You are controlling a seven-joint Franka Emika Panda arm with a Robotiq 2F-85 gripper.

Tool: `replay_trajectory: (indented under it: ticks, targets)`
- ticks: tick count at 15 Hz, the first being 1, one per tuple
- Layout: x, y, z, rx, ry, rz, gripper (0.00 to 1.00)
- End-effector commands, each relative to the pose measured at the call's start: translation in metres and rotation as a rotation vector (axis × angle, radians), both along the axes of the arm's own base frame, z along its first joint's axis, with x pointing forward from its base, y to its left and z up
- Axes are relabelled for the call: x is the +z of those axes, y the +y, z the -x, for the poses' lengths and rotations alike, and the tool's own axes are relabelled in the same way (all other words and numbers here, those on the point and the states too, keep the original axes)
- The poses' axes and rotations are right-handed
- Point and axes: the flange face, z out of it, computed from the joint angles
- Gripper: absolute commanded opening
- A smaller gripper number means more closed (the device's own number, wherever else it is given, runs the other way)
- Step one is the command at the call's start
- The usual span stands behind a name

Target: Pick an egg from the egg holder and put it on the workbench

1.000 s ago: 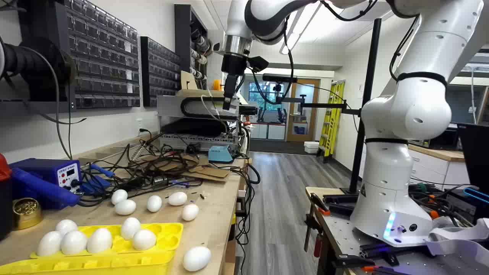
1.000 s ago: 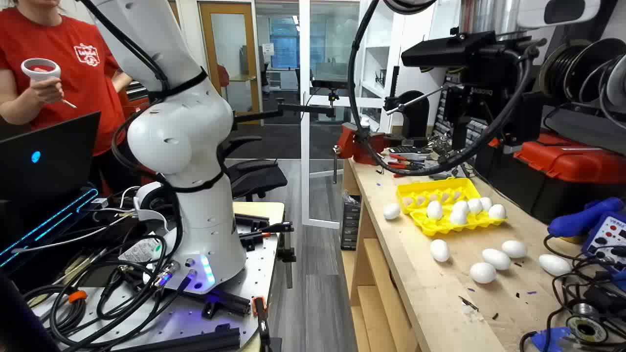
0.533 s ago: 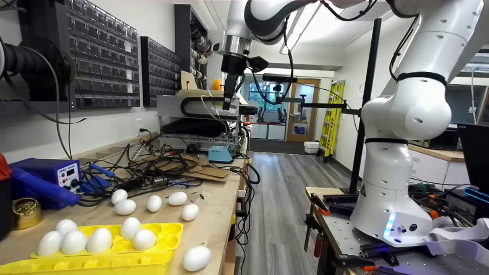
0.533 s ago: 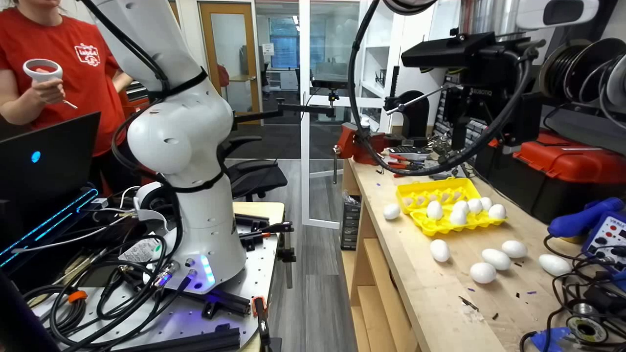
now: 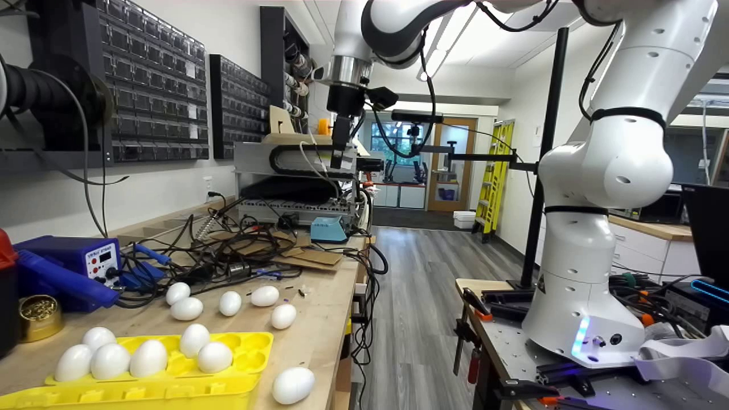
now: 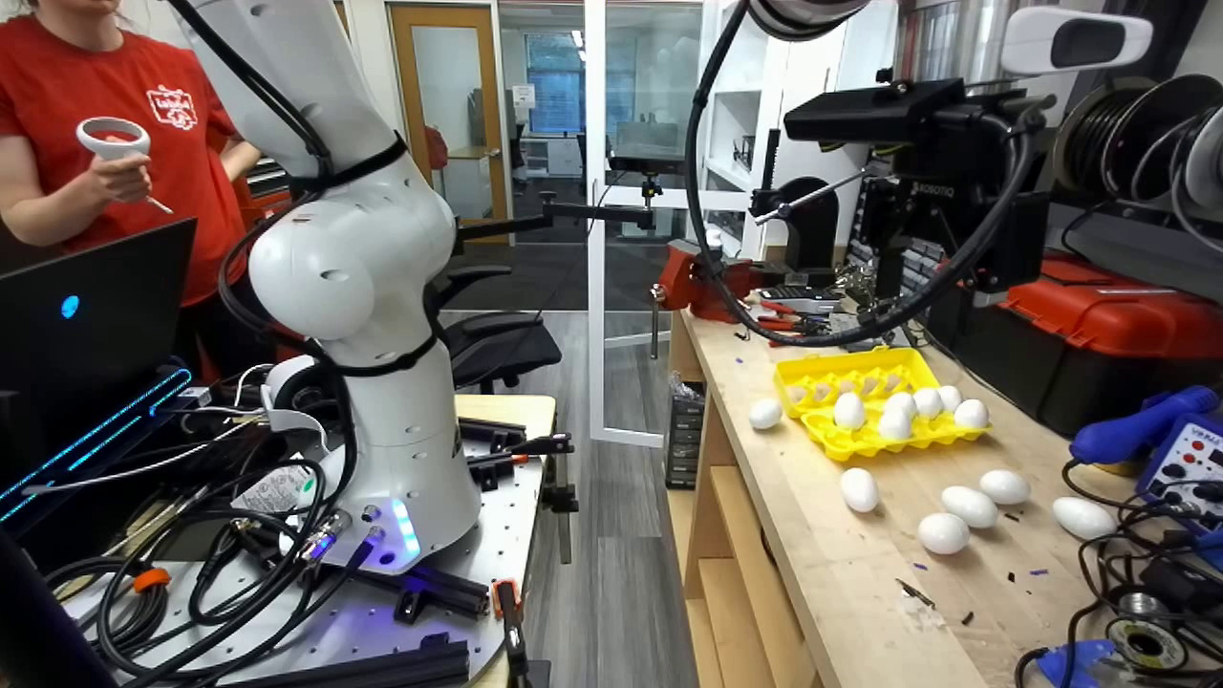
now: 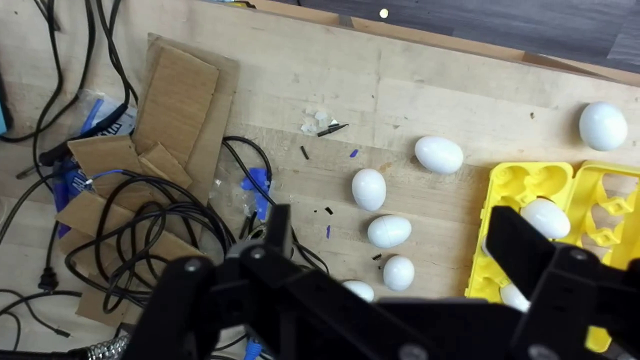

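At right of wrist view, yellow egg holder carries eggs; loose eggs lie mid-frame on counter. Pincer spread wide, gripping nothing. Some placing perhaps done; otherwise whole pick remains.

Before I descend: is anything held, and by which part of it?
Nothing is held: the jaws stand wide apart above the workbench.

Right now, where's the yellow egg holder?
In an exterior view, the yellow egg holder lies at lower left on the workbench, with one loose egg just right of it.
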Motion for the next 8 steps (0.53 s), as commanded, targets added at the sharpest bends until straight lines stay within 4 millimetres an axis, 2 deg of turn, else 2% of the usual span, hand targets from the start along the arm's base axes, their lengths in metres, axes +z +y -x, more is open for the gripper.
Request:
replay_trajectory:
  ticks: [1, 4, 8]
  targets:
    - [0.001, 0.013, -0.009, 0.011, -0.011, 0.014, 1.0]
    - [-0.003, 0.031, -0.017, 0.03, -0.018, 0.021, 1.0]
    - [-0.02, 0.057, -0.031, 0.059, -0.017, 0.033, 1.0]
